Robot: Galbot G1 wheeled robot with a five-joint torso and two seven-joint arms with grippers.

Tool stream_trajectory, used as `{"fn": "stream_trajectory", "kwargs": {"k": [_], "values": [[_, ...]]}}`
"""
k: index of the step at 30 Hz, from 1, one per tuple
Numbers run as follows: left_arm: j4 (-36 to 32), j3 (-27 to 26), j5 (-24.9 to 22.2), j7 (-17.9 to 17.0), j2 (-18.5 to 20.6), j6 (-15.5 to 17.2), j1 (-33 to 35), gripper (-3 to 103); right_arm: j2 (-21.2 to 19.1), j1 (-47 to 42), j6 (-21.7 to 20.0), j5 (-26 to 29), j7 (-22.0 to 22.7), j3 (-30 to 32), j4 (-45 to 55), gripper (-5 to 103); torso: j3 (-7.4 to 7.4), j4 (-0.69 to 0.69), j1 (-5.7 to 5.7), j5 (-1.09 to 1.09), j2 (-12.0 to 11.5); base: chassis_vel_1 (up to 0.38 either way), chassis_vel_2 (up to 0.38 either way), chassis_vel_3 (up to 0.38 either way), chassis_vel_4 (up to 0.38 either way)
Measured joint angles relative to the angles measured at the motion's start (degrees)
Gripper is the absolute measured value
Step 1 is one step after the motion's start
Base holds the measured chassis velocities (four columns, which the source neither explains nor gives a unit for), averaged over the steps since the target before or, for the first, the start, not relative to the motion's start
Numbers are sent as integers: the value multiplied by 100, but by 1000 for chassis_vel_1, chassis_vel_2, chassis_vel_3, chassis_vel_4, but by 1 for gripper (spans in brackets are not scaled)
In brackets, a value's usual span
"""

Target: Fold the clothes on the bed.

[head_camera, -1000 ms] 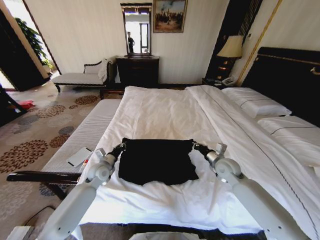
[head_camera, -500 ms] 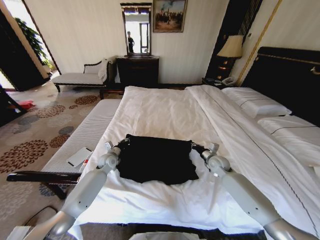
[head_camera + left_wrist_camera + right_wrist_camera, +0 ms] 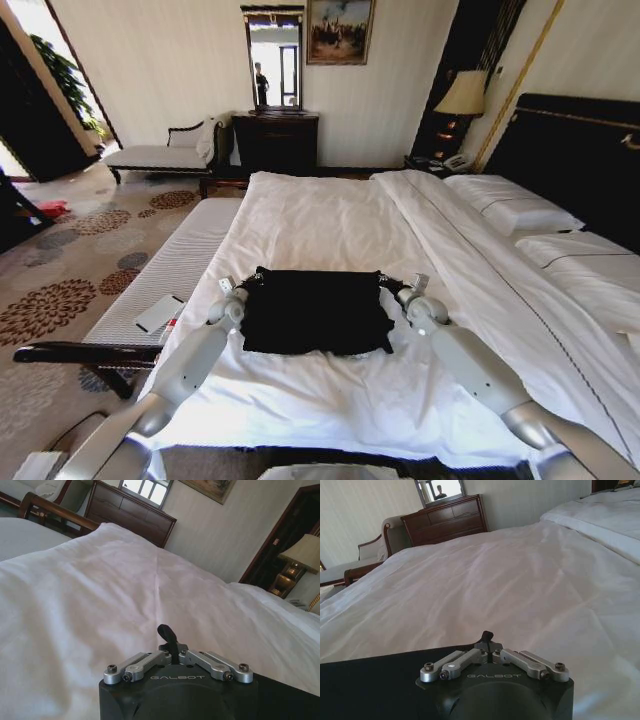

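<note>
Head view: one black T-shirt lies centre frame on the bed, already doubled into a rectangle. My two grippers pin its far corners, my left gripper at centre left and my right gripper at centre right. Each has its fingers pressed together on a nip of black cloth. I judge this mid-fold. The next move calls for both corners released level, so the edges lie matched.
</note>
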Motion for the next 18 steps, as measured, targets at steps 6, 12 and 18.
{"fn": "stream_trajectory", "kwargs": {"k": [6,12,18], "values": [[-503,-138,240,15,131,-32,171,1,-53,-297,184,-267,-94,168,208,0,-1,1,0,-1,1,0,0,0,0],[-1168,-342,393,7,270,-65,660,1,-82,-761,356,-528,-126,428,495,0,-1,0,-1,0,1,0,0,0,0],[-1761,-593,451,-55,446,-125,1320,1,-158,-1243,557,-922,-160,669,861,0,-2,2,-1,-1,2,0,0,0,0]]}}
